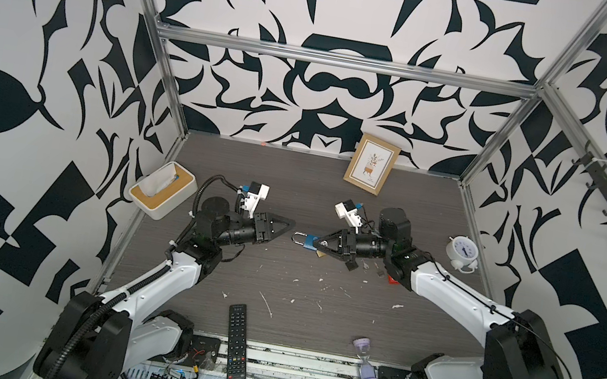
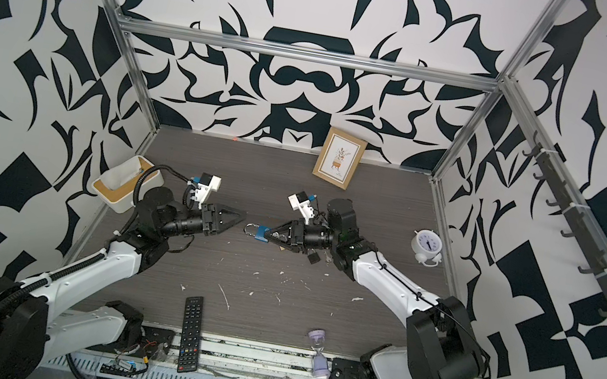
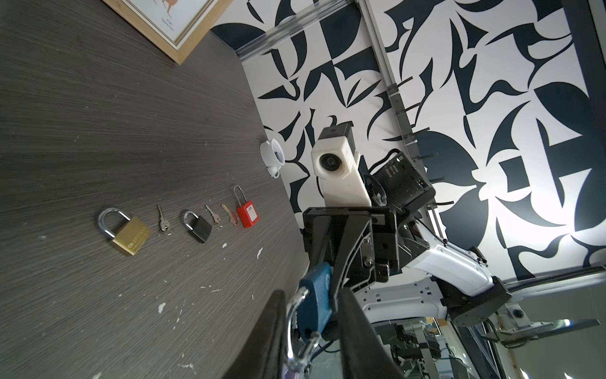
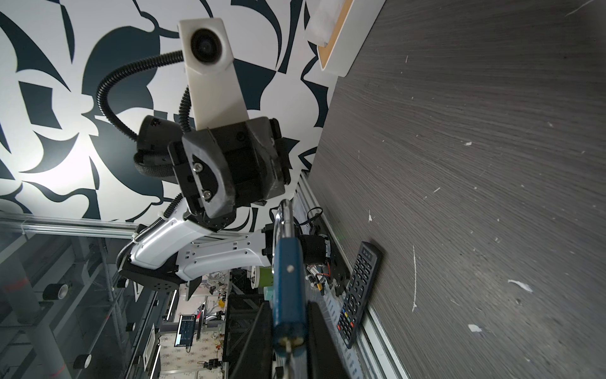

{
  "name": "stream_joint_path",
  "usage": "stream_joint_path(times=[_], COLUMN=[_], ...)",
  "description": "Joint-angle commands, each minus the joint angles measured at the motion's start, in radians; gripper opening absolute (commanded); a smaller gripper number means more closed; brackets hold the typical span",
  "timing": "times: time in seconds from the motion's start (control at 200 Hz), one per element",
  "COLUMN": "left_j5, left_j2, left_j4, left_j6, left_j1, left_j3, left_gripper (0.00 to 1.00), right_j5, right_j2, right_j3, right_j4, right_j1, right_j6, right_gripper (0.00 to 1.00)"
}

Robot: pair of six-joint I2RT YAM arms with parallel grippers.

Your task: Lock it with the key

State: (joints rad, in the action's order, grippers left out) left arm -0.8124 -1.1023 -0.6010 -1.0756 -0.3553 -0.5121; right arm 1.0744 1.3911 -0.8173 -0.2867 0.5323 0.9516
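A blue padlock [image 1: 310, 241] hangs in the air above the table's middle, and my right gripper [image 1: 320, 243] is shut on its body [image 4: 288, 272]. A small metal key [image 4: 288, 347] sticks out of the lock's bottom between the right fingers. The silver shackle [image 1: 298, 237] points toward my left gripper [image 1: 291, 223], whose tip is right beside it. In the left wrist view the shackle [image 3: 290, 328] lies between the two dark fingers of my left gripper [image 3: 311, 295], close to one finger [image 3: 269, 328], with a gap still showing. Whether a finger touches it is unclear.
On the table under the right arm lie a brass padlock [image 3: 129, 234], a black padlock [image 3: 198, 226], a red padlock [image 3: 247, 215] and loose keys [image 3: 163, 223]. A remote [image 1: 236, 341] and an hourglass [image 1: 368, 362] lie at the front. A clock [image 1: 463, 252], a picture frame [image 1: 371, 164] and a tissue box [image 1: 162, 189] stand farther back.
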Motion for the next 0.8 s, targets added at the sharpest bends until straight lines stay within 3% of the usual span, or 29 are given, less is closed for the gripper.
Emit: stream_joint_path(times=[0.0, 0.25, 0.45, 0.795], left_j5=[-0.073, -0.078, -0.082, -0.093], left_j2=[0.009, 0.036, 0.039, 0.042], left_j4=[0.039, 0.123, 0.114, 0.114], left_j6=[0.0, 0.024, 0.016, 0.013], left_j1=[0.003, 0.003, 0.003, 0.003], left_j3=[-0.03, -0.019, -0.017, -0.011], left_gripper=[0.3, 0.29, 0.23, 0.22], right_j5=[0.027, 0.039, 0.036, 0.036], right_j2=[-0.036, -0.045, -0.042, -0.02], right_j3=[-0.072, -0.083, -0.089, -0.093], right_j4=[0.051, 0.047, 0.041, -0.028], right_j1=[0.001, 0.001, 0.001, 0.001], right_j6=[-0.11, -0.114, -0.111, -0.063], right_gripper=[0.0, 0.0, 0.0, 0.0])
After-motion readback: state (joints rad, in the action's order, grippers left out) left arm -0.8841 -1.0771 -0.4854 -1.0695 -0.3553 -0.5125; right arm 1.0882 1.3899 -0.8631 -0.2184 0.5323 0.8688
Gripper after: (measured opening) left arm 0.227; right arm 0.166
